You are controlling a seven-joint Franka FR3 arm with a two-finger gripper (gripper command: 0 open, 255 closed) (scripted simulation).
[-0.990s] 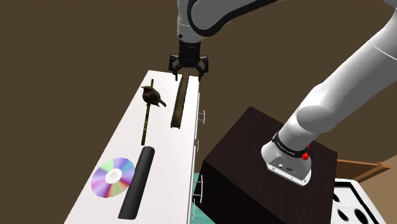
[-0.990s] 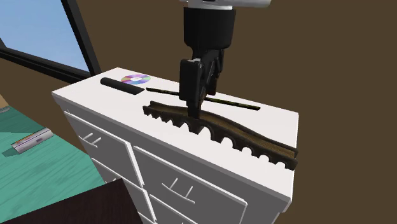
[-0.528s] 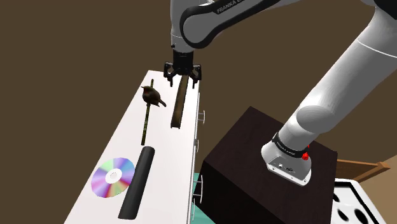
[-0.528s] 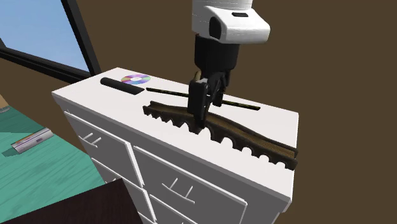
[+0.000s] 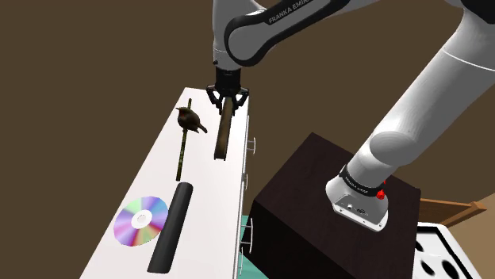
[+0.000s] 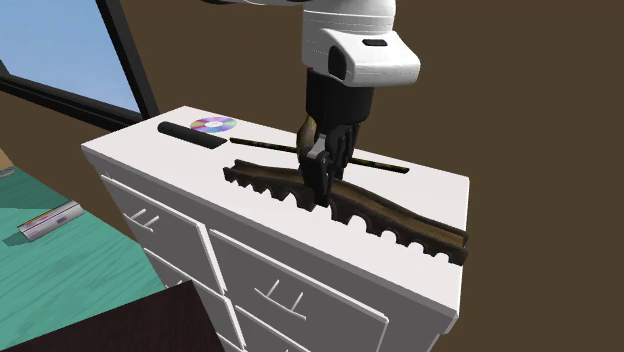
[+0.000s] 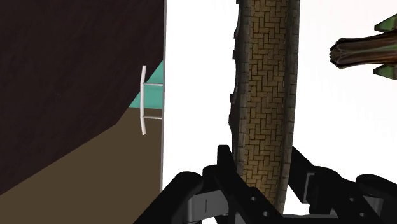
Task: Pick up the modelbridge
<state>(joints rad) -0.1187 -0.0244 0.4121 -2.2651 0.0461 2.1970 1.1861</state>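
The model bridge (image 7: 264, 95) carries a rough, brown brick-patterned deck; the dresser (image 7: 197, 76) top is smooth, matt white; the disc (image 5: 136, 215) gleams iridescent and glossy; the gripper (image 7: 261, 159) is matt black

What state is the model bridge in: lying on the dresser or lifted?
Lying on it. The model bridge rests full length on the white dresser, its arches meeting the top; the gripper clasps it.

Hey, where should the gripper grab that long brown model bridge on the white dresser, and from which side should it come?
Grip the model bridge across its narrow brick-patterned deck, coming straight down from above. It lies flat on the dresser with both long sides exposed and roughly parallel, which should suit a two-finger pinch. The gripper clasps it that way.
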